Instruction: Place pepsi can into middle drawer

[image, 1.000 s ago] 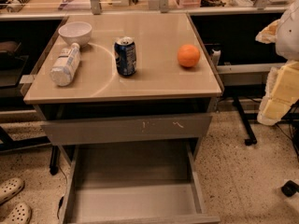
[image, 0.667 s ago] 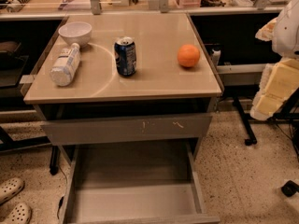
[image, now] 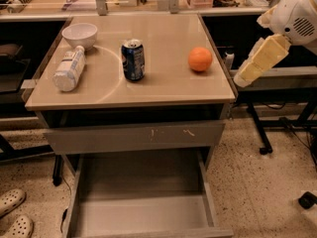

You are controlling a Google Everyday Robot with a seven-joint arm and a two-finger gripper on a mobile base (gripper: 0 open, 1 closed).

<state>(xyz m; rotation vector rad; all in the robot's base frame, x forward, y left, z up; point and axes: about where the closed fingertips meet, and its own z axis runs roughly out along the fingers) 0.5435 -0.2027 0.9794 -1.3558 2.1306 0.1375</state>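
Cream-coloured plastic at the right of the view is the robot's gripper (image: 243,77), and it is the one thing that has moved. A second ago it hung at the same height, at about 4 o'clock from the table; it has since swung inward to roughly 3 o'clock, just off the table's right edge. The claw is spread wide open, and it touches nothing. That drift reads as the start of the reach, so the task is at its opening step, with the grasp not yet made.

The small dark blue pepsi can with a silver top (image: 133,59) stands upright near the middle of the smooth beige tabletop (image: 163,86), where it stood before. The wide, shallow grey metal middle drawer (image: 143,180) is pulled open at 6 o'clock below the table, its flat floor bare, under the closed grey drawer front with pale scratch marks (image: 99,139).

From the can, a round orange fruit (image: 200,59) sits at 3 o'clock, between can and gripper, so it may be brushed on the way in. A white plastic bottle (image: 69,68) lies on its side at 9 o'clock, and a white bowl (image: 79,34) sits at 10 o'clock. The floor is speckled terrazzo (image: 257,182), with pale clogs (image: 12,214) at 7 o'clock
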